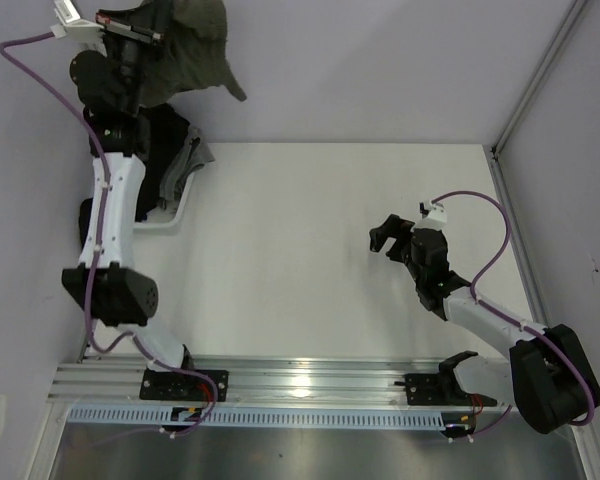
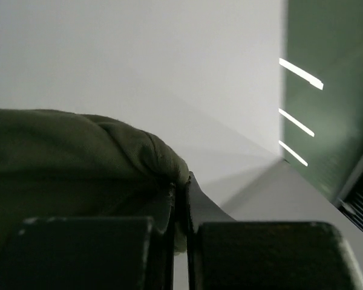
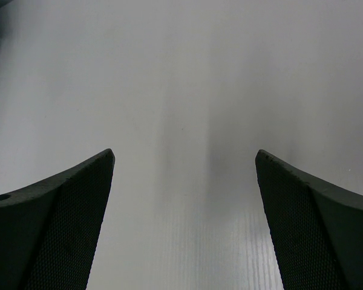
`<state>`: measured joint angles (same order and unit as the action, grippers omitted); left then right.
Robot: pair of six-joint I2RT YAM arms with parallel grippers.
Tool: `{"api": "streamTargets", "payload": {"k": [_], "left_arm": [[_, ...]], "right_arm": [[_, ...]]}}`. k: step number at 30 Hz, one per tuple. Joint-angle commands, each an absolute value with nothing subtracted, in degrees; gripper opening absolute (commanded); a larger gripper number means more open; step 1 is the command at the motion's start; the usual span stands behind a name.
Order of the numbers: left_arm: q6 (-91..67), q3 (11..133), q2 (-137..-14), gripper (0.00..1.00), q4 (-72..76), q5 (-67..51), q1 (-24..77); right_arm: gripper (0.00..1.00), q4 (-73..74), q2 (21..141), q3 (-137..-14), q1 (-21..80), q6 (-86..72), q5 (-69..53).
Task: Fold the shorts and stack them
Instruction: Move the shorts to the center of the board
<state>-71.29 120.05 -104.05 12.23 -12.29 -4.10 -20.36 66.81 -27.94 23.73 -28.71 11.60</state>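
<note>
Olive-green shorts [image 1: 198, 42], soft and rumpled, pinched in the closed left gripper [image 2: 180, 188]; right gripper [image 3: 184, 154] wide apart, empty.

- a white table [image 1: 320, 250] fills the middle of the top view, and its surface is plain and matte.
- a white basket [image 1: 168, 222] stands on it in the upper left of the frame, close to the left edge.
- a metal rail [image 1: 300, 378] runs along the lower edge of the table.
</note>
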Motion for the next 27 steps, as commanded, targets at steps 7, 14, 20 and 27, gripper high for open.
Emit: {"api": "streamTargets", "payload": {"k": [7, 14, 20, 27], "left_arm": [[-70.3, 81.2, -73.6, 0.00, 32.3, -9.6, 12.2], [-68.0, 50.8, -58.8, 0.00, 33.7, -2.5, 23.2], [-71.7, 31.5, -52.9, 0.00, 37.8, -4.2, 25.5], [-67.0, 19.1, -47.7, 0.00, 35.9, -3.3, 25.6]], "right_arm": [[1.00, -21.5, 65.1, -28.6, 23.3, -28.0, 10.5], [0.99, -22.8, 58.4, -25.1, 23.4, -27.8, 12.1], [0.99, -26.4, 55.9, -22.7, 23.4, -27.2, 10.6], [0.97, -31.7, 61.3, -23.6, 24.1, -25.2, 0.8]]}}
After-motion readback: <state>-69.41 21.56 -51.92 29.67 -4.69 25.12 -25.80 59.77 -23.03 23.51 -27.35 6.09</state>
